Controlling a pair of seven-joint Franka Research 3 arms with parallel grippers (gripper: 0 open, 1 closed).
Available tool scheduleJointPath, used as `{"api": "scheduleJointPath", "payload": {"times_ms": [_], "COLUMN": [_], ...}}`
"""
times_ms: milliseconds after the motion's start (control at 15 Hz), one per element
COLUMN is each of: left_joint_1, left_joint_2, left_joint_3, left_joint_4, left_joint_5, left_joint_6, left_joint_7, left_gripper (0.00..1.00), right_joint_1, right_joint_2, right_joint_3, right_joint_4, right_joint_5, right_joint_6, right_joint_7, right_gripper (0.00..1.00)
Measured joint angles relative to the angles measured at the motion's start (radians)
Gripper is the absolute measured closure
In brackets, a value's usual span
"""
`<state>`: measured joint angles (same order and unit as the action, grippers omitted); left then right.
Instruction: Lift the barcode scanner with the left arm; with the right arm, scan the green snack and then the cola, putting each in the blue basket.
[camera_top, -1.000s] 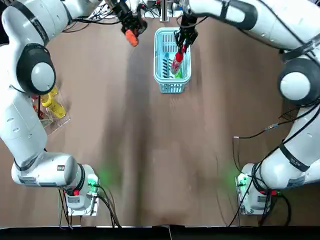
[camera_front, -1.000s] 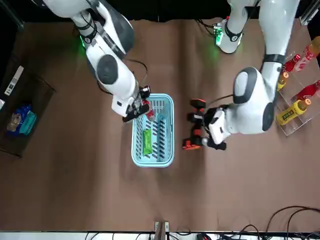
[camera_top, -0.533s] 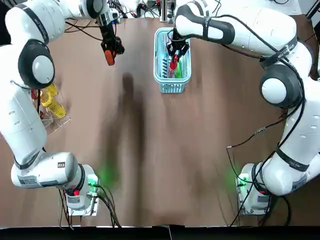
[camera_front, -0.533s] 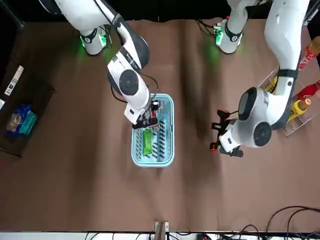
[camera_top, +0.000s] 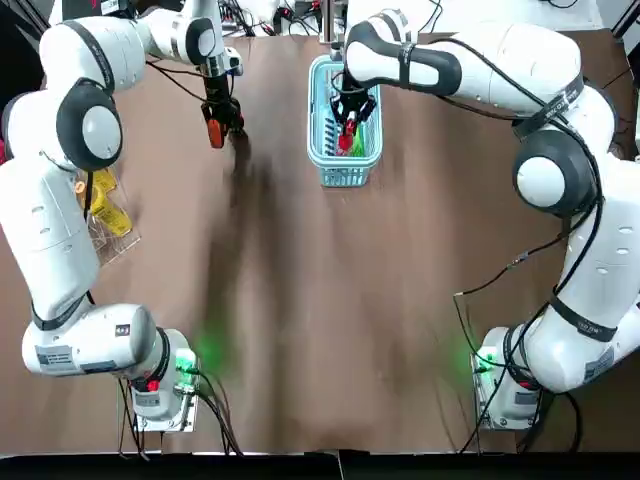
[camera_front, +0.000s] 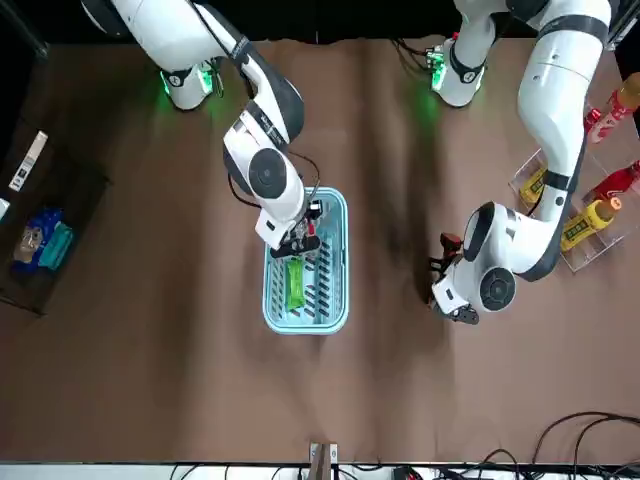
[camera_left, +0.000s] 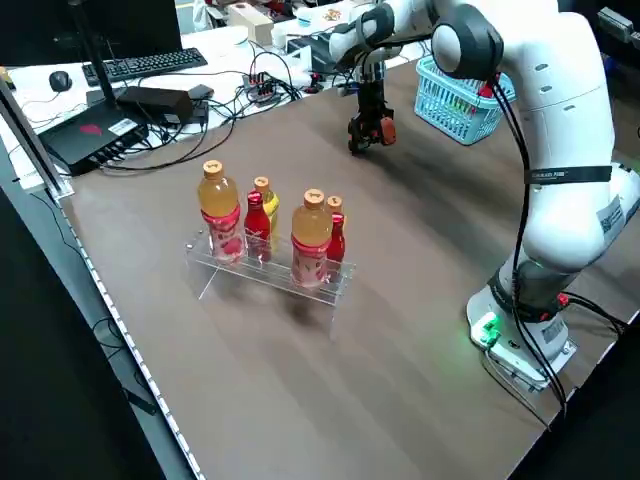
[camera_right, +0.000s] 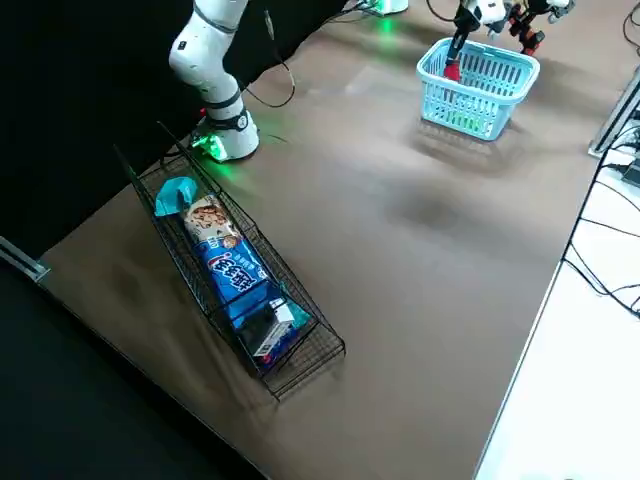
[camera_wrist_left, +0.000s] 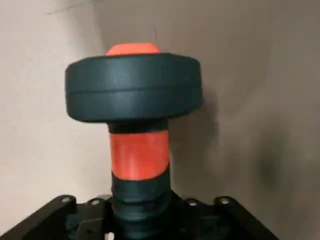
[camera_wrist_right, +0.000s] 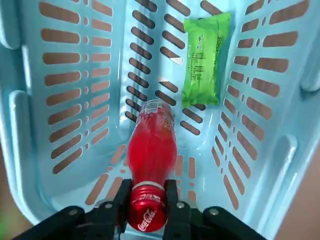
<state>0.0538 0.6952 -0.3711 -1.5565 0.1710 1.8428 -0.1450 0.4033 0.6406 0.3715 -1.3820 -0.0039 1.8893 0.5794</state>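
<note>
Swinging away from the blue basket (camera_top: 345, 175) over the past second, the left gripper (camera_wrist_left: 141, 212) is carrying the barcode scanner (camera_wrist_left: 134, 90) farther toward the robot's own left, while the right gripper (camera_wrist_right: 146, 205) is reaching deeper into the basket. The left jaws are clamping the scanner's black-and-orange handle, its round black head pointing away from the wrist, low over the brown table (camera_top: 320, 300); contact with the table cannot be judged. The right jaws are pinching the cola (camera_wrist_right: 150, 145) at its red cap, the bottle slanting down toward the basket floor. The green snack (camera_wrist_right: 206, 59) is lying flat on that floor, just beside the bottle.
</note>
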Motion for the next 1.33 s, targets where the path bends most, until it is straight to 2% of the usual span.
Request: {"api": "scheduleJointPath", "payload": {"times_ms": [67, 200, 267, 400, 800, 867, 1067, 1267, 1333], "left_joint_1": [0.000, 0.000, 0.000, -0.001, 0.002, 0.009, 0.035, 0.053, 0.064], "left_joint_2": [0.004, 0.011, 0.013, 0.015, 0.010, 0.001, -0.075, -0.205, -0.286], "left_joint_3": [0.000, 0.001, 0.001, 0.001, 0.001, 0.001, 0.001, 0.002, 0.003], "left_joint_4": [0.000, 0.000, 0.001, 0.003, 0.033, 0.041, 0.063, 0.066, 0.066], "left_joint_5": [0.000, 0.000, 0.000, 0.000, 0.000, 0.000, 0.000, 0.001, 0.002], "left_joint_6": [0.009, 0.023, 0.025, 0.029, 0.031, 0.032, 0.029, -0.038, -0.108], "left_joint_7": [0.000, 0.000, 0.000, 0.000, -0.002, -0.002, -0.002, -0.002, -0.002], "left_gripper": [0.73, 0.70, 0.63, 0.59, 0.09, 0.01, 0.00, 0.00, 0.00], "right_joint_1": [0.001, 0.004, 0.006, 0.009, 0.009, 0.009, 0.009, 0.007, 0.002], "right_joint_2": [0.005, 0.014, 0.021, 0.034, 0.035, 0.036, 0.037, 0.037, 0.033], "right_joint_3": [0.000, 0.000, 0.000, -0.001, -0.002, -0.002, -0.006, -0.008, -0.012], "right_joint_4": [0.000, 0.000, 0.000, 0.001, 0.005, 0.005, 0.007, 0.024, 0.046], "right_joint_5": [0.000, 0.000, 0.000, 0.000, 0.000, 0.000, 0.000, 0.000, 0.000], "right_joint_6": [0.000, 0.001, 0.002, 0.004, 0.002, 0.003, 0.005, 0.007, 0.004], "right_joint_7": [0.000, 0.003, 0.004, 0.005, 0.007, 0.007, 0.007, 0.010, 0.011], "right_gripper": [0.68, 0.68, 0.68, 0.68, 0.66, 0.59, 0.33, 0.06, 0.00]}}
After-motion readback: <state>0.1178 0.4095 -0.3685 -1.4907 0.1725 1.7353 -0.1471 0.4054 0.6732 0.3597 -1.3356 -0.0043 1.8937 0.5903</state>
